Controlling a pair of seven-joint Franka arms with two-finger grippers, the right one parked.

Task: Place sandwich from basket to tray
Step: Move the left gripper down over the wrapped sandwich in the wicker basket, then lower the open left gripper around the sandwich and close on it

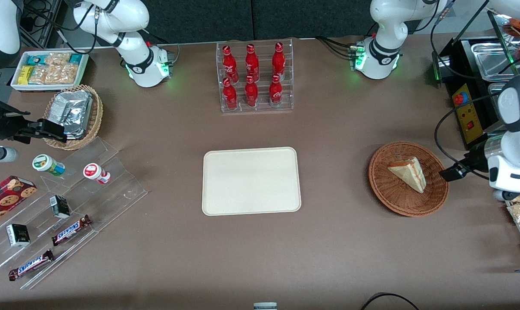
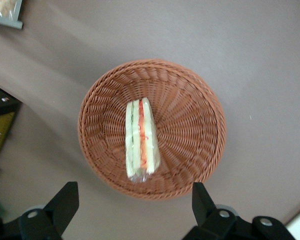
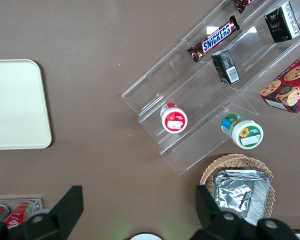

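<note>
Front view: the sandwich point(image 1: 408, 172) sits in the basket point(image 1: 393, 196), tray point(image 1: 251, 181) well apart w/ bare table between, so we've room to carry.

Wrist view: our gripper point(image 2: 132, 210) hovers above, fingers spread wide. Risk: wedge point(image 2: 141, 140) tips or wrapper slips if we pinch off-centre; the rim point(image 2: 200, 95) may snag.

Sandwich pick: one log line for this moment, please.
triangular white-bread sandwich: in reddish-brown wicker basket | gripper: open, above basket, not touching | cream rectangular tray: bare
</note>
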